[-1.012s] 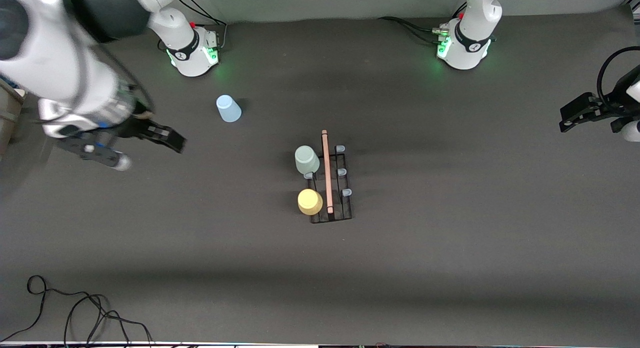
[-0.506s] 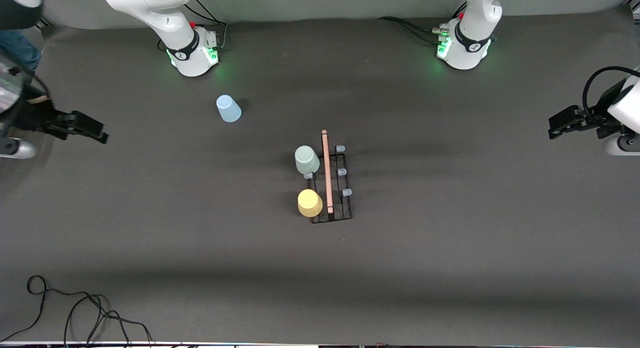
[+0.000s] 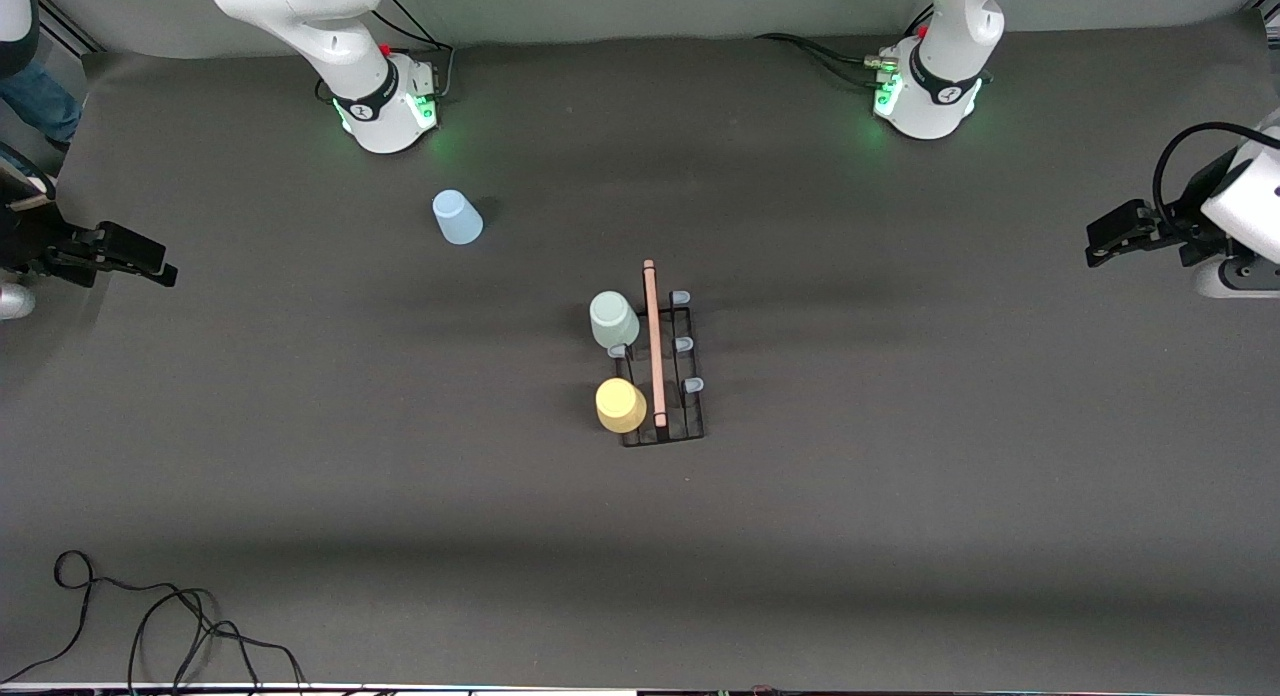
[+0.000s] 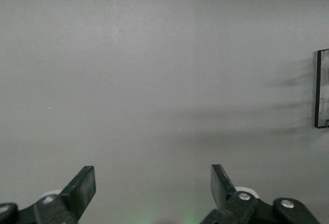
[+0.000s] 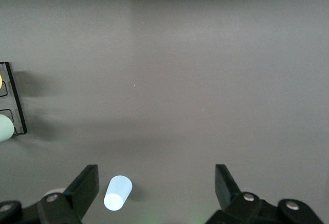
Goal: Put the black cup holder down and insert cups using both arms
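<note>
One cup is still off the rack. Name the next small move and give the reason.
Probably bring the right gripper, open and out at the right arm's end of the table, over the light blue cup. That cup stands alone on the table, while the pale green cup and the yellow cup already sit on the black cup holder. The left gripper waits, open.

the black cup holder (image 3: 662, 361) stands near the middle of the frame with a pale green cup (image 3: 613, 319) and a yellow cup (image 3: 620, 405) upside down on its pegs, while a light blue cup (image 3: 456, 217) sits alone on the dark table (image 3: 900, 536) in the upper middle of the frame, toward the right arm's base. the right gripper (image 3: 120, 254) hangs at the frame's left edge and the left gripper (image 3: 1120, 231) at its right edge, both well apart from the rack. a black cable (image 3: 150, 626) curls in the lower left corner.
</note>
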You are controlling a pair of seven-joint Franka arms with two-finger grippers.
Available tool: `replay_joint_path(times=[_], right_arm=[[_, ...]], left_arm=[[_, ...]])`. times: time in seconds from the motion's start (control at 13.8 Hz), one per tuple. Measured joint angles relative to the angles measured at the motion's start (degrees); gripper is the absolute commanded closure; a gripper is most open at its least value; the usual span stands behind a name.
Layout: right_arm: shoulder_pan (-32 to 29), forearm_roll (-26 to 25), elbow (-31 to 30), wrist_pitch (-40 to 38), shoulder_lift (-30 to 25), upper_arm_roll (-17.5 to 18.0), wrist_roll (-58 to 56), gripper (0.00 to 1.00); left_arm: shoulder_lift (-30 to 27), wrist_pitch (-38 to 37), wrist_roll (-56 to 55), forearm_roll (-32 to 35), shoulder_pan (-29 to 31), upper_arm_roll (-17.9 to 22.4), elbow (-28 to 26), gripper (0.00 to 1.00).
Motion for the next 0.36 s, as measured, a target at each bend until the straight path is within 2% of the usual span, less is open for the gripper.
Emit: replay_joint_path(times=[0.36], right_arm=[[0.52, -0.19, 0.08, 0.0, -0.01, -0.27, -0.09, 0.0]], left_arm=[[-1.32, 0.67, 0.02, -0.04, -0.07, -0.03, -2.5, 0.0]])
